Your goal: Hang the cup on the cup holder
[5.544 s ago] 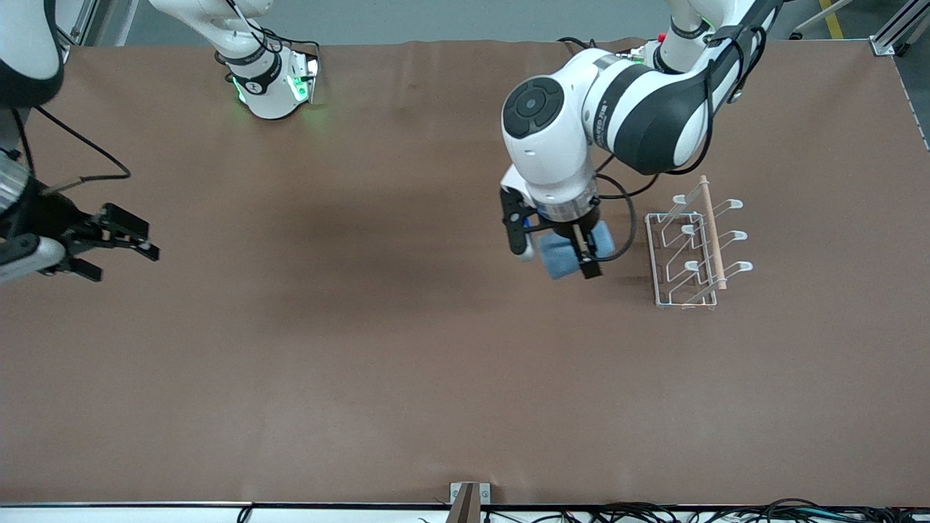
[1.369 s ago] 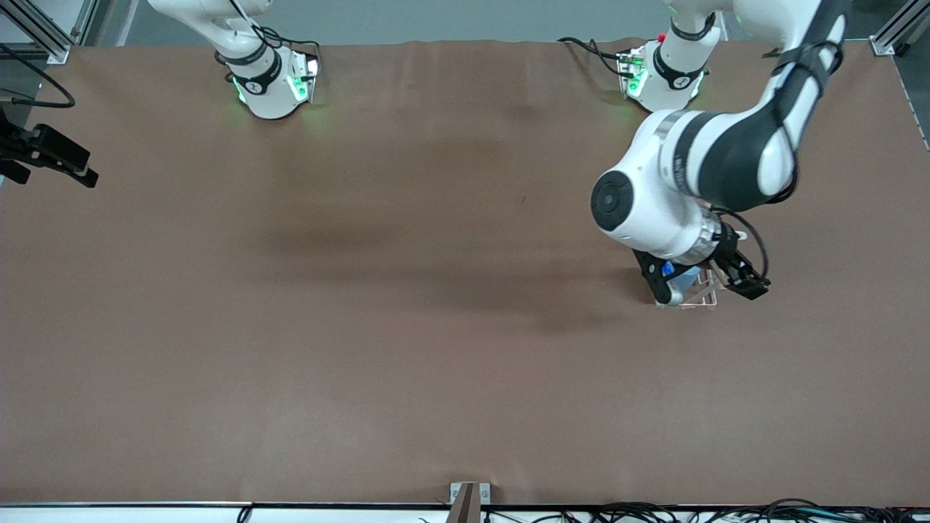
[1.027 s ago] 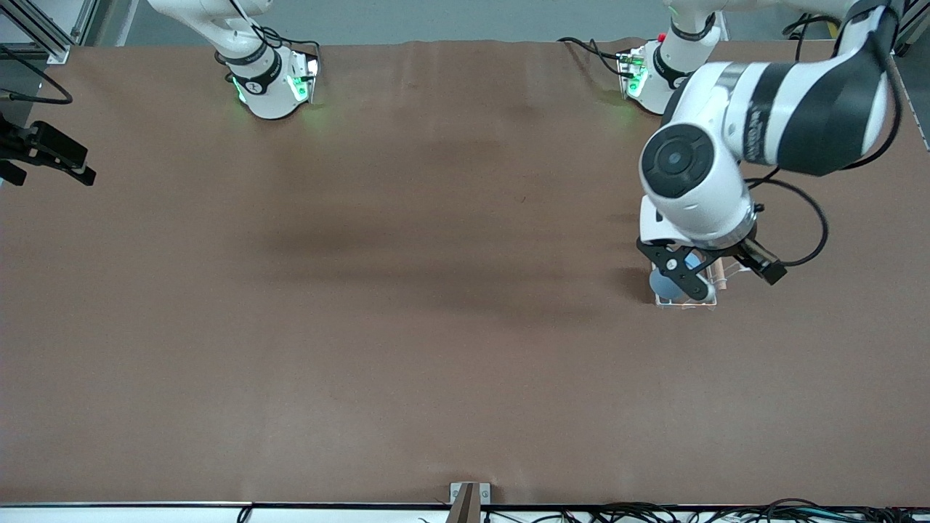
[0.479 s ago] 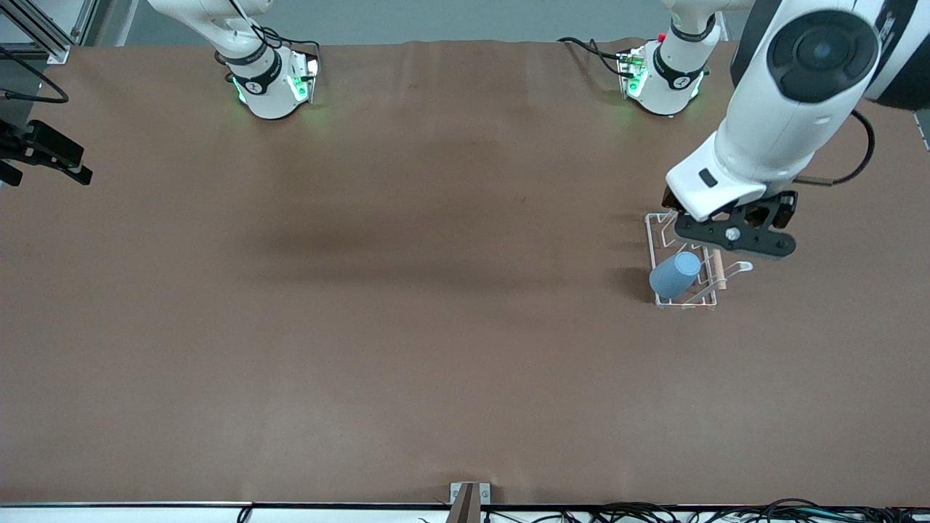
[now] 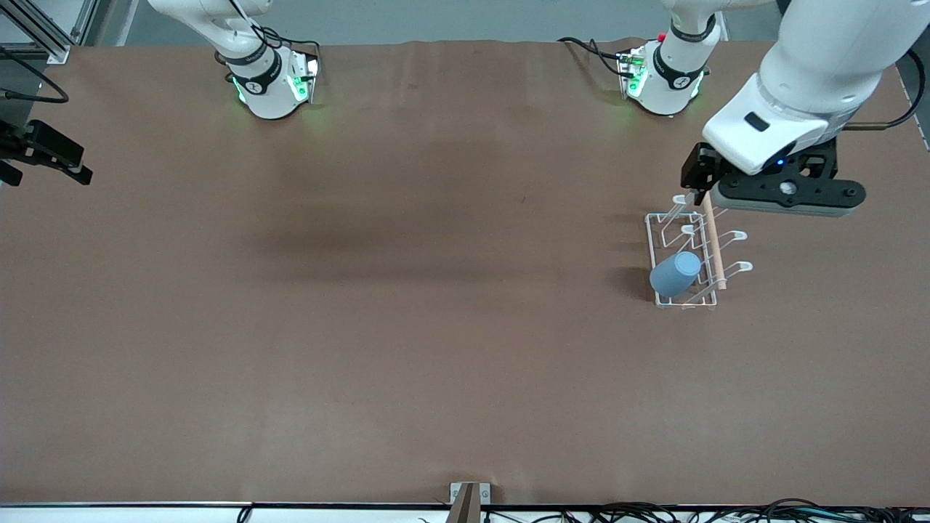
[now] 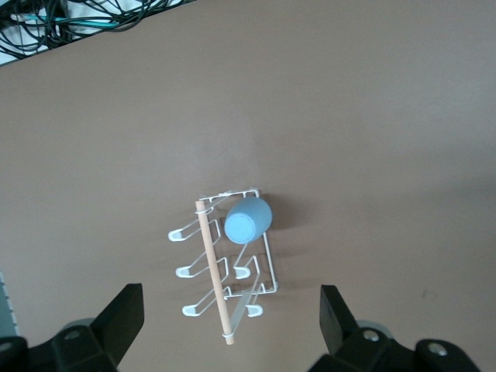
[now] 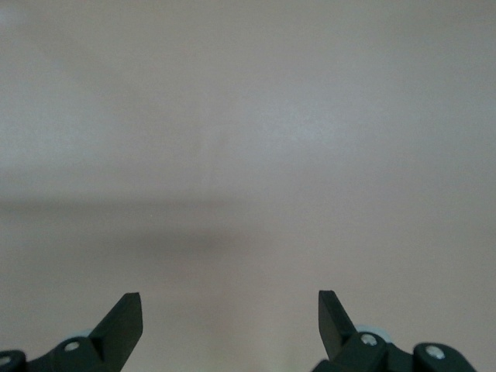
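The light blue cup [image 5: 675, 274] hangs tilted on a prong of the white wire cup holder [image 5: 712, 240], at the holder's end nearer the front camera. In the left wrist view the cup [image 6: 248, 220] sits on the holder [image 6: 213, 279] beside the wooden rod. My left gripper [image 5: 781, 195] is open and empty, high over the holder's end toward the robot bases; its jaws [image 6: 230, 314] stand wide apart. My right gripper [image 5: 76, 171] is open and empty over the table's edge at the right arm's end, and it [image 7: 230, 310] sees only bare surface.
The brown table [image 5: 436, 327] bears only the cup holder. The two arm bases [image 5: 272, 83] [image 5: 661, 76] stand along the table's edge farthest from the front camera. Cables lie along the edge nearest it [image 5: 690, 512].
My left gripper let go of the cup on the holder's prong, rose and drew back toward its base. The cup stays on the prong. The right arm has risen and shifted a little.
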Robot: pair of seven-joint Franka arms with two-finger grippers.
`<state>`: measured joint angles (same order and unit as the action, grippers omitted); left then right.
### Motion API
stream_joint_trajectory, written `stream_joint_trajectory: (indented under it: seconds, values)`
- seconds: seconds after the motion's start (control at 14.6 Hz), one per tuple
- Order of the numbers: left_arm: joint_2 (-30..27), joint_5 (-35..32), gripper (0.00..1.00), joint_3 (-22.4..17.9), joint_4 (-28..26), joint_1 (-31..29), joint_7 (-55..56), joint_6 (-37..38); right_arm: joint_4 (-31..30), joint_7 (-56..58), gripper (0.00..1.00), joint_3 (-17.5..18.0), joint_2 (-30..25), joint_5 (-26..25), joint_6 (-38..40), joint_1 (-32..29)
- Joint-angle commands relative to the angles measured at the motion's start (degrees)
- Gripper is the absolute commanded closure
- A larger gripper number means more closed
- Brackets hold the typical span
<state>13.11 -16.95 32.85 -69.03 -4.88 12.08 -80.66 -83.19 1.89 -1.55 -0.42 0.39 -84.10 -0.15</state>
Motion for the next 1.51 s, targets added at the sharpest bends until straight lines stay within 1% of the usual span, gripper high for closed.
stream_joint_trajectory:
  seconds: [0.0,0.07,0.14,0.21,0.27,0.41,0.48,0.55,0.68,0.75,0.89,0.96,1.16,1.37,1.44]
  values:
    - [-2.7,4.2,0.0,0.2,-0.2,-1.5,0.6,0.2,0.4,0.6,0.0,0.1,0.0,0.5,0.3,-0.2]
    - [-3.3,4.9,0.0,0.1,-0.2,-2.9,0.7,0.2,0.4,0.5,0.0,0.1,0.0,0.5,0.3,-0.2]
    - [-5.4,6.2,0.0,-0.3,-0.8,-3.4,0.2,0.2,0.4,0.4,0.0,0.0,0.1,0.6,0.4,-0.2]
    - [-6.2,7.6,0.0,-2.2,-1.7,-2.8,0.3,0.2,0.4,0.3,0.0,0.0,0.0,0.5,0.3,-0.2]
    - [-7.0,9.4,0.0,-5.5,-2.1,-1.3,0.2,0.2,0.4,0.3,0.0,0.0,0.0,0.5,0.3,-0.2]
    - [-9.1,13.2,0.0,-14.1,-4.8,3.1,0.1,0.3,0.4,0.2,0.0,0.0,0.0,0.5,0.3,-0.2]
    - [-10.4,14.2,0.0,-17.2,-6.6,4.8,0.1,0.3,0.4,0.2,0.0,0.1,0.1,0.5,0.3,-0.2]
    - [-11.3,14.7,0.0,-18.4,-7.9,5.1,0.1,0.2,0.4,0.1,0.0,0.0,0.1,0.5,0.2,-0.2]
    - [-13.5,15.3,0.0,-18.9,-11.6,5.1,0.2,-0.4,0.4,0.1,0.0,0.0,0.1,0.5,0.2,-0.2]
    - [-14.6,15.3,0.0,-19.7,-13.3,5.0,0.2,-1.2,0.4,0.1,0.0,0.0,0.1,0.5,0.2,-0.2]
    - [-17.0,15.6,0.0,-22.5,-17.3,5.1,0.0,-2.2,0.4,0.1,0.0,0.1,0.1,0.5,0.2,-0.3]
    - [-17.3,16.0,0.0,-22.9,-18.1,5.1,-0.5,-2.2,0.4,0.1,0.0,0.0,0.1,0.5,0.2,-0.3]
    - [-18.5,16.0,0.0,-23.4,-20.9,5.0,-2.2,-3.3,0.4,0.0,0.0,0.0,0.2,0.5,0.2,-0.3]
    - [-22.2,16.4,0.0,-23.4,-27.1,4.8,-2.5,-8.2,0.4,0.0,0.0,0.1,0.2,0.5,0.2,-0.3]
    - [-22.3,17.1,0.0,-23.5,-27.8,4.5,-3.5,-8.4,0.4,0.0,0.0,0.0,0.2,0.5,0.2,-0.3]
